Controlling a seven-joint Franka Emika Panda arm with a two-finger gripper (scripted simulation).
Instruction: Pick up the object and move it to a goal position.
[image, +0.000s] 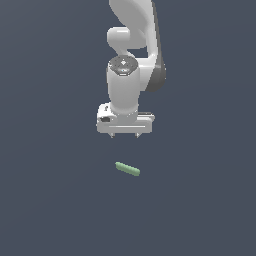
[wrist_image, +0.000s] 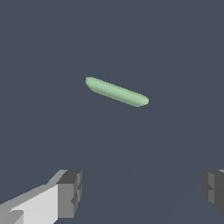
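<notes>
Hovering with our gripper (image: 124, 135) spread wide and empty, we see the rod (image: 127, 169) lying flat just below it, apart from both fingers (wrist_image: 68, 192). Its long axis slants across the gap between the jaws, so we probably need to turn the wrist.

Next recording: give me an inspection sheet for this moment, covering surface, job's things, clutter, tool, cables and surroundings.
Surface: plain dark grey-blue floor, no marks seen.
Job's things: pale green rod lies flat on the floor, slanted, untouched; goal position not marked.
Clutter: nothing seen.
Tool: white tool points down, apart from the rod, open; in the wrist view the fingers stand wide with nothing between them and the rod lies ahead of them.
Cables: nothing seen.
Surroundings: only the white arm; otherwise nothing seen.
</notes>
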